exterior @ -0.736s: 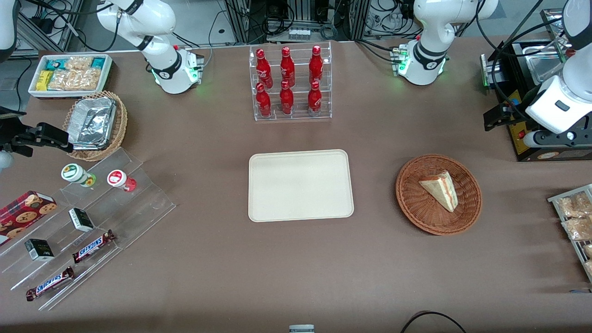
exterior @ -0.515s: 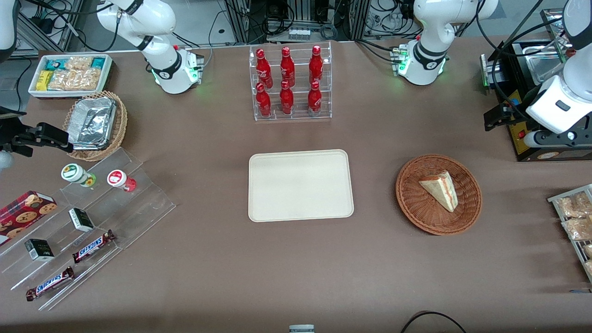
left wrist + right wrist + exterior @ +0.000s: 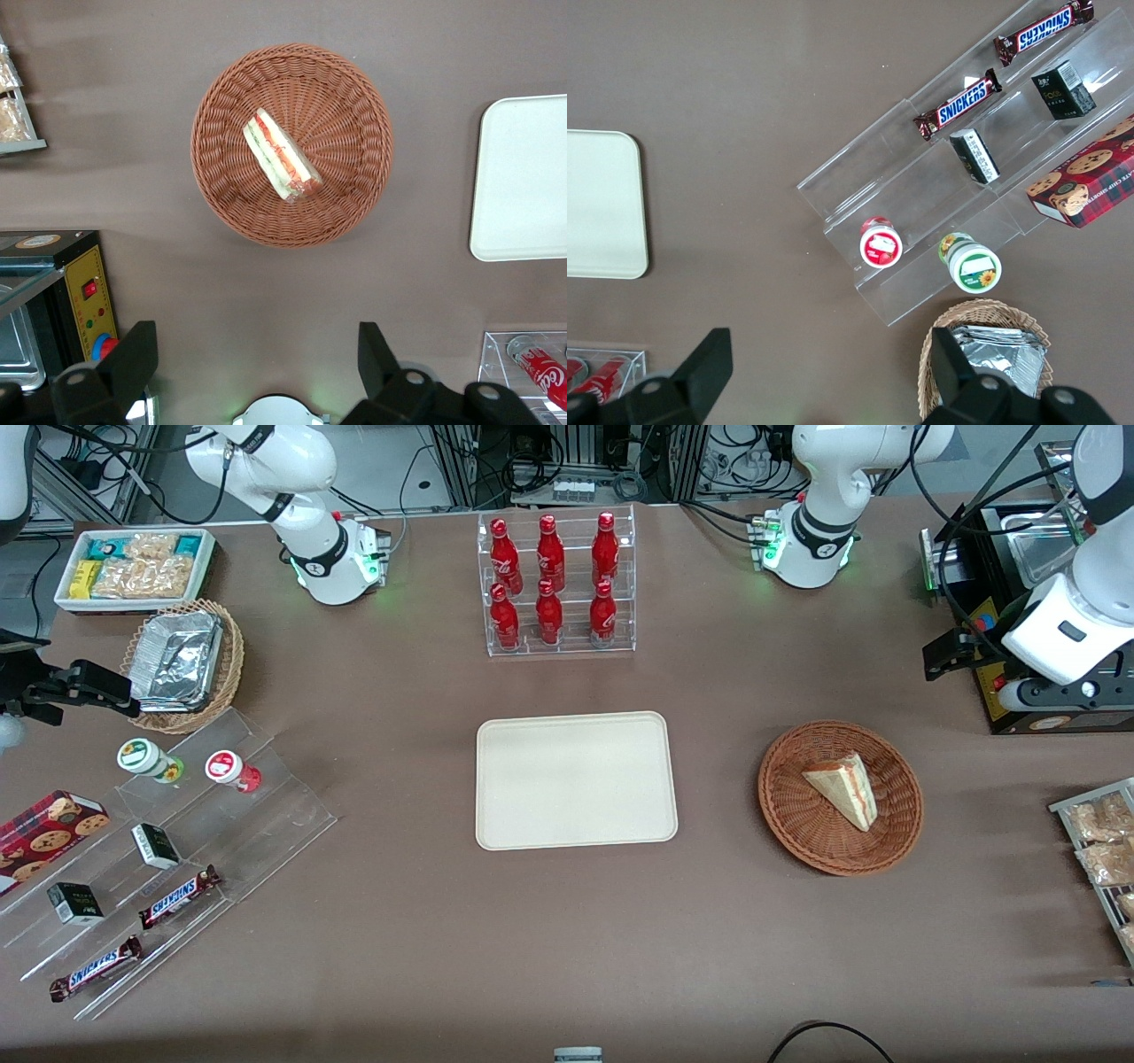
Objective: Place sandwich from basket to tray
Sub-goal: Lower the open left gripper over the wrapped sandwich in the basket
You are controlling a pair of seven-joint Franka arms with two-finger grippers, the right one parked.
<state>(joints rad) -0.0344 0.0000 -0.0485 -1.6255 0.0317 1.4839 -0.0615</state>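
The sandwich (image 3: 842, 786) is a pale wedge with red and green filling, lying in the reddish-brown wicker basket (image 3: 788, 815) toward the working arm's end of the table. The cream tray (image 3: 576, 779) sits bare at the table's middle, beside the basket. My gripper (image 3: 952, 657) hangs high above the table, farther from the front camera than the basket and apart from it. In the left wrist view the sandwich (image 3: 282, 166) lies across the basket (image 3: 213, 177), the tray (image 3: 523, 177) shows beside it, and my gripper (image 3: 255, 354) is open with nothing between its fingers.
A black appliance (image 3: 1019, 602) stands close by my gripper. A rack of bagged snacks (image 3: 1099, 841) lies near the basket. A clear stand of red bottles (image 3: 556, 584) stands farther from the front camera than the tray. A stepped acrylic stand (image 3: 177, 841) and a foil-filled basket (image 3: 182, 662) lie toward the parked arm's end.
My arm has shifted very slightly, toward the basket's side. The sandwich, basket and tray have not moved.
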